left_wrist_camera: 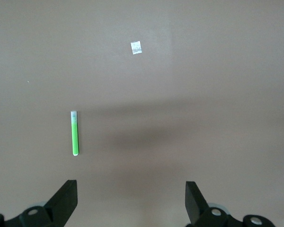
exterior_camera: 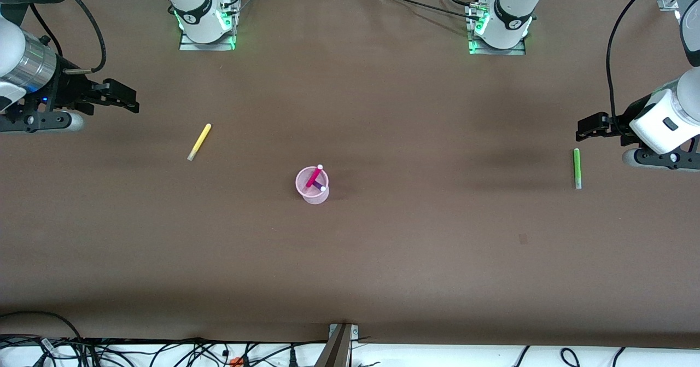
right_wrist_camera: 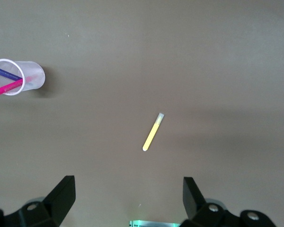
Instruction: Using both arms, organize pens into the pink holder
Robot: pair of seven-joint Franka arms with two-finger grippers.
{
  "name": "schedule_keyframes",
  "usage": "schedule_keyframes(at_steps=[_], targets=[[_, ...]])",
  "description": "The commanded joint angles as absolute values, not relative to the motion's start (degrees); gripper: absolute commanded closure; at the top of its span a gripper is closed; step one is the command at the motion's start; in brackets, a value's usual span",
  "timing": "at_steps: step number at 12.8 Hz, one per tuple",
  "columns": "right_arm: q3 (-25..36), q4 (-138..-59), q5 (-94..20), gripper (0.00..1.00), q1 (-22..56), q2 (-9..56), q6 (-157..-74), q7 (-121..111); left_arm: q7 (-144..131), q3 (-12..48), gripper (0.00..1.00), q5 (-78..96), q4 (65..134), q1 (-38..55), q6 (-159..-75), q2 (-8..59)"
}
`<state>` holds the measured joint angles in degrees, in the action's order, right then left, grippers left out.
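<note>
Front view: pink holder (exterior_camera: 312,186) upright near the middle of the brown desk (exterior_camera: 383,246), with the magenta pen (exterior_camera: 314,176) and the purple pen (exterior_camera: 319,186) already leaning inside. Yellow pen (exterior_camera: 199,141) flat on the desk toward the right arm's end, farther from the camera than the holder. Green pen (exterior_camera: 576,168) flat toward the left arm's end. Right gripper (exterior_camera: 121,98) raised over the desk at its own end, roughly above the yellow pen; left gripper (exterior_camera: 590,127) hovering just beside the green pen. Two of four pens home, two left.

Left wrist view: left gripper (left_wrist_camera: 131,198) spread wide, empty, with the green pen (left_wrist_camera: 75,134) off to one side of the jaw gap rather than between the tips. A small pale scrap (left_wrist_camera: 136,47) also on the desk.

Right wrist view: right gripper (right_wrist_camera: 128,196) likewise wide and empty; yellow pen (right_wrist_camera: 153,132) lying skewed to the jaw line; holder (right_wrist_camera: 18,77) off at the frame's edge.

Likely trouble: a slim round pen rolling or pinched askew if the descent comes without centring and turning the wrist; a pen dropped in too hard tipping the light holder or knocking the leaning pens out.
</note>
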<state>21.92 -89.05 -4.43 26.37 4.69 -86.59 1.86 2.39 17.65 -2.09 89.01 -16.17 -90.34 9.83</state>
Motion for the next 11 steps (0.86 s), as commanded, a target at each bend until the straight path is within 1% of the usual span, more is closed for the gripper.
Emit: schedule_keyframes(at_steps=[1,2,3,5,6,7,11], targets=[[21.10,-89.21,-3.43,0.00,25.93,3.52,-86.22,1.23,3.08,18.11,0.00,-1.14,90.00,-16.87,-89.39,8.26],[20.92,-89.12,-3.60,0.00,25.14,3.52,-86.48,1.23,3.08,18.11,0.00,-1.14,89.91,-16.87,-89.30,8.35],[18.39,-89.21,-3.69,0.00,22.18,3.60,-86.57,1.23,3.08,18.11,0.00,-1.14,89.91,-16.87,-89.30,8.35],[5.35,-89.03,-2.30,0.00,9.73,3.52,-86.66,1.23,3.16,18.11,0.00,-1.14,89.83,-16.96,-89.30,8.52],[0.23,-89.03,-0.46,0.00,5.23,3.52,-87.36,1.23,3.34,18.11,0.00,-1.14,89.82,-16.96,-89.30,8.61],[-1.30,-88.95,-0.18,0.00,3.79,3.52,-87.45,1.23,3.34,18.11,0.00,-1.14,89.91,-16.96,-89.30,8.61],[-1.49,-87.80,-0.17,0.00,3.87,4.04,-87.28,2.11,2.90,18.19,0.00,-1.14,90.18,-16.53,-89.03,8.70]])
